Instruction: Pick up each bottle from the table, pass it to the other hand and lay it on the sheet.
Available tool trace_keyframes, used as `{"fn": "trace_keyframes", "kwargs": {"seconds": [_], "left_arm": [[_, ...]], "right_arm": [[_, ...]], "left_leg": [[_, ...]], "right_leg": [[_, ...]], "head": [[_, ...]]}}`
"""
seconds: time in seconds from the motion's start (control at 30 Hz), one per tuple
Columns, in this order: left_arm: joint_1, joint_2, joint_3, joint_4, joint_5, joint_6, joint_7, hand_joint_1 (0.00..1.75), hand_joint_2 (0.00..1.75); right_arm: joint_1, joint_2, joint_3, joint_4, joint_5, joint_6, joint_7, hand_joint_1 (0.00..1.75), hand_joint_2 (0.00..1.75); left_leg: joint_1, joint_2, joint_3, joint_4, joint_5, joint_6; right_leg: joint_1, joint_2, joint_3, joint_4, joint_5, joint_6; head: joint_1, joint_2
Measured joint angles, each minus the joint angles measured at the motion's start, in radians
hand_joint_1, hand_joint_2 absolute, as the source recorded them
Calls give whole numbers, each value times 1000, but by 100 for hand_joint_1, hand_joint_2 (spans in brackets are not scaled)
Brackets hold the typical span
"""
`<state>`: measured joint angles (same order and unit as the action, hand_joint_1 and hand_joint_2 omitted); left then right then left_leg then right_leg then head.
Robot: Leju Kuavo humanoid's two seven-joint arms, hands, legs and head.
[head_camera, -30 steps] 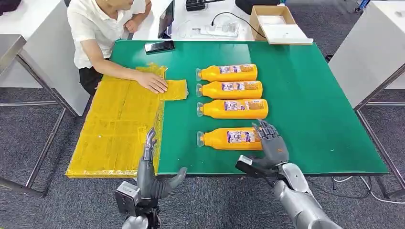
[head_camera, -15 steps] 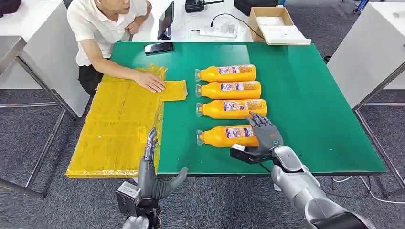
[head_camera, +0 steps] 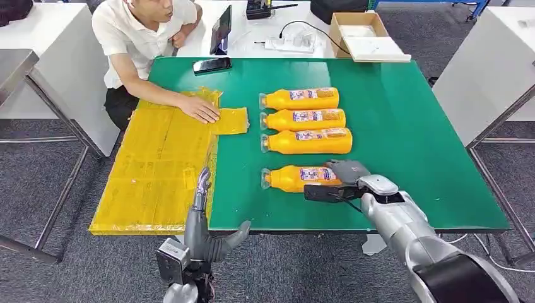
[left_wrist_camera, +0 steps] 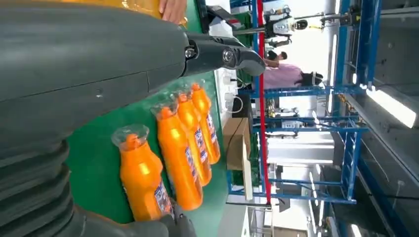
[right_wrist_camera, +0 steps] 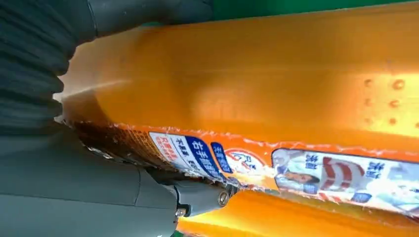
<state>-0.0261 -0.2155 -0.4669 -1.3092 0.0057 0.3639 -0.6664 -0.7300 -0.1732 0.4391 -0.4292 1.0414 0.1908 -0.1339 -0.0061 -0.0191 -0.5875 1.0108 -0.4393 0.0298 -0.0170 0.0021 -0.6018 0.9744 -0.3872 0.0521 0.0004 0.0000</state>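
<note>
bottle: nearest bottle (head_camera: 296, 178) lies on green desk (head_camera: 410, 145), apart from three others
right hand: right hand (head_camera: 346, 172) wraps the bottle's base
left hand: left hand (head_camera: 205, 230) open, empty, below desk edge
sheet: yellow sheet (head_camera: 158, 170), person's hand (head_camera: 200, 108) on it

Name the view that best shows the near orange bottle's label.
Right wrist view: the orange plastic bottle's printed label fills the frame up close. Head view shows the bottle whole, its label tiny; left wrist view shows it foreshortened.
</note>
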Motion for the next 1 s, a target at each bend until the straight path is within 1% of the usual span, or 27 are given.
{"fn": "trace_keyframes", "kwargs": {"seconds": [0.1,0.43,0.53,0.63,0.67,0.73,0.77,0.83,0.9,1.0], "left_arm": [[-1,0,0,0,-2,3,0,0,175],[-2,0,0,0,-2,3,0,0,175],[-2,0,0,0,-2,5,0,0,175],[-1,0,1,0,15,13,0,0,175],[0,0,2,0,38,16,5,0,175],[9,-7,11,0,102,31,38,0,175],[13,-10,19,0,138,40,57,0,175],[16,-11,30,2,235,38,102,0,175],[20,-10,41,7,343,7,130,0,175],[33,-5,50,11,428,-41,147,0,175]], "right_arm": [[-2,-8,9,0,-22,6,-17,175,175],[-3,-13,26,0,-38,6,-26,175,175],[2,-19,32,-2,-87,6,-49,175,175],[31,-26,33,-20,-197,-28,-115,175,175],[51,-26,28,-35,-255,-51,-149,175,175],[125,-32,-5,-102,-397,-108,-217,175,175],[165,-24,-22,-143,-447,-139,-240,175,175],[279,1,-58,-283,-540,-235,-257,175,175],[394,36,-84,-434,-627,-315,-275,175,175],[513,89,-113,-630,-710,-413,-304,175,175]], "left_leg": [[0,0,0,0,0,0],[0,0,0,0,-1,0],[0,0,0,0,-1,1],[0,0,1,0,-1,1],[0,0,1,0,-1,1],[2,0,1,0,-3,1],[2,0,1,0,-5,0],[3,2,1,0,-6,0],[4,2,-3,0,-5,-1],[5,-1,-9,0,-3,-2]], "right_leg": [[0,0,0,0,0,0],[0,0,0,0,0,0],[0,0,0,0,0,0],[0,0,1,-1,0,0],[1,0,2,-1,0,0],[2,0,3,-1,-1,0],[2,1,3,-1,-1,0],[3,2,2,-1,-1,0],[4,2,-1,-1,-2,-1],[4,0,-8,1,-2,-1]], "head": [[0,0],[0,0],[0,0],[0,0],[-1,0],[0,0],[0,0],[0,0],[0,0],[-1,0]]}}
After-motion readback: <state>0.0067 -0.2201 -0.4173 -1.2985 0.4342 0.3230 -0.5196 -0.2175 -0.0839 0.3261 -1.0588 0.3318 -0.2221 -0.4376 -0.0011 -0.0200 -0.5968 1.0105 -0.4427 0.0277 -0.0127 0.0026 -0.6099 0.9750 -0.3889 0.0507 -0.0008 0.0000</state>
